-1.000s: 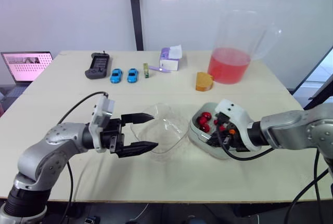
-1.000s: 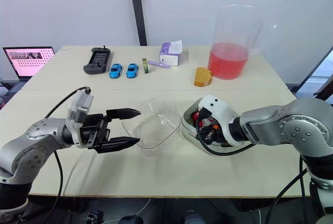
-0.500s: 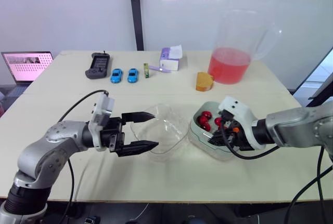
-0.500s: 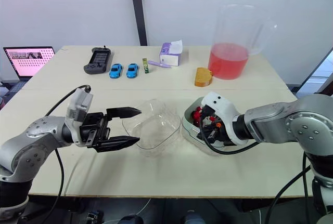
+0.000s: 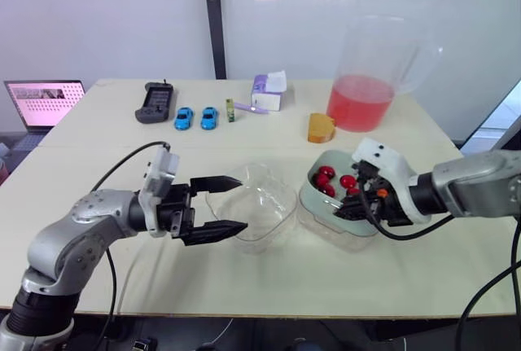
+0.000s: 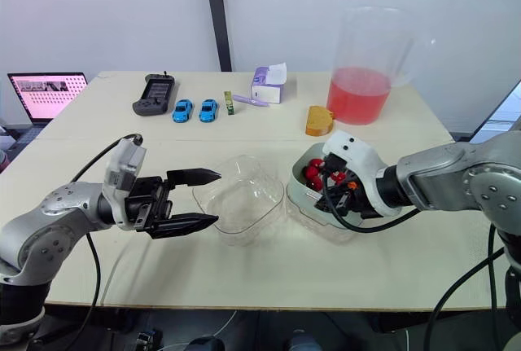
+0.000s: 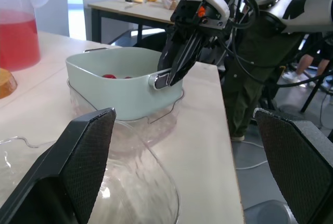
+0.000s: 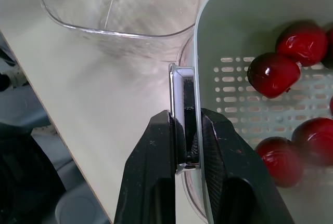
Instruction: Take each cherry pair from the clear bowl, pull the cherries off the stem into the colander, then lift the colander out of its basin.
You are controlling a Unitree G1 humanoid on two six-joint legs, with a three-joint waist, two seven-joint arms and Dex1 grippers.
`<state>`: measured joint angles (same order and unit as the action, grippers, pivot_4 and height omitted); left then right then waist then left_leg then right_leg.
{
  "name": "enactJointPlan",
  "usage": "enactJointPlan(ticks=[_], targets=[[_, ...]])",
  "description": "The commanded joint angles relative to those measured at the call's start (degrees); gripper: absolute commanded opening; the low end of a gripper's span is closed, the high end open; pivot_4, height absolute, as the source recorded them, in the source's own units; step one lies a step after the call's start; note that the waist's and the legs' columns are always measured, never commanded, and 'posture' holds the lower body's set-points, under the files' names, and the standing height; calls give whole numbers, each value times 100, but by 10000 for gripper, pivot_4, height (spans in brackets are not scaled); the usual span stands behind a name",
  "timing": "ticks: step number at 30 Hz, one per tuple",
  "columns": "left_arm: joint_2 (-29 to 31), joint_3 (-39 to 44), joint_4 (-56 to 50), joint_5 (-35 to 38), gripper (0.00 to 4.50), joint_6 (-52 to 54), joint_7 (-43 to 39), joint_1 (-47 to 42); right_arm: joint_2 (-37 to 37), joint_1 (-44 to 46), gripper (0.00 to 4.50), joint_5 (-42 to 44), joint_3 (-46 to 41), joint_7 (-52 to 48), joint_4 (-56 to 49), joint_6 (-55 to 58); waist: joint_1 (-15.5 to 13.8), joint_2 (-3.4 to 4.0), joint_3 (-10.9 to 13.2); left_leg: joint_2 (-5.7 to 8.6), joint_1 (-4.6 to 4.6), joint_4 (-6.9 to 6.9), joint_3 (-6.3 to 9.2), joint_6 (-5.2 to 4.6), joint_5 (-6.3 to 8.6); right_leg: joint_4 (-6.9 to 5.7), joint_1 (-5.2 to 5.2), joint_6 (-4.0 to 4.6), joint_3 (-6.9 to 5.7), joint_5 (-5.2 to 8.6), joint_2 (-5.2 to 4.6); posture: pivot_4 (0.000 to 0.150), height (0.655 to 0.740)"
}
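A pale green colander (image 5: pixel 313 195) with several red cherries (image 5: pixel 333 180) hangs tilted, partly raised out of its clear basin (image 5: pixel 328 231). My right gripper (image 5: pixel 356 205) is shut on the colander's metal handle (image 8: pixel 183 99) at the near rim. The handle is pinched between the black fingers (image 8: pixel 155 156). The clear bowl (image 5: pixel 254 204) stands to the left of the colander and looks empty. My left gripper (image 5: pixel 242 203) is open at the bowl's left edge, with nothing between its fingers (image 7: pixel 86 151). The left wrist view shows the colander (image 7: pixel 117 91) over the basin (image 7: pixel 156 122).
A pitcher of red liquid (image 5: pixel 361 94) stands at the back right, with an orange object (image 5: pixel 320 128) beside it. A purple box (image 5: pixel 267 90), two blue toy cars (image 5: pixel 195 118) and a black controller (image 5: pixel 153 101) line the far side. A laptop (image 5: pixel 41 98) is at the far left.
My right gripper has moved right and upward with the colander, raising it from the basin. The left arm has stayed in place.
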<state>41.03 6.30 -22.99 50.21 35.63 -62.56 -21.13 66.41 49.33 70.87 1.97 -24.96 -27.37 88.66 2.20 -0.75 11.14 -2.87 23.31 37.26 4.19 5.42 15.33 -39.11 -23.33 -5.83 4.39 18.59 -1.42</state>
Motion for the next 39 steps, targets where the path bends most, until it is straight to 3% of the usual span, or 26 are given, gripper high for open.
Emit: enactJointPlan(ticks=[1,12,39], targets=[[61,110,-35,78,45000,-29,-69,-115,289,433,2206,-397,-92,-324,21,-98,0,1,0,0,0,0,-1,0,0,0,0,0,0,0,0,1500,7400],[59,121,45,72,45000,-41,-158,-145,425,691,2206,-864,-45,-984,-20,-3,-2,0,0,0,0,-2,-1,0,0,2,-1,0,0,0,-1,1500,7400],[37,68,192,-16,45000,-70,-302,-257,225,673,2206,-953,-349,-1161,-381,346,-3,1,1,1,2,-3,-1,0,0,2,-3,0,0,0,-1,1500,7400]])
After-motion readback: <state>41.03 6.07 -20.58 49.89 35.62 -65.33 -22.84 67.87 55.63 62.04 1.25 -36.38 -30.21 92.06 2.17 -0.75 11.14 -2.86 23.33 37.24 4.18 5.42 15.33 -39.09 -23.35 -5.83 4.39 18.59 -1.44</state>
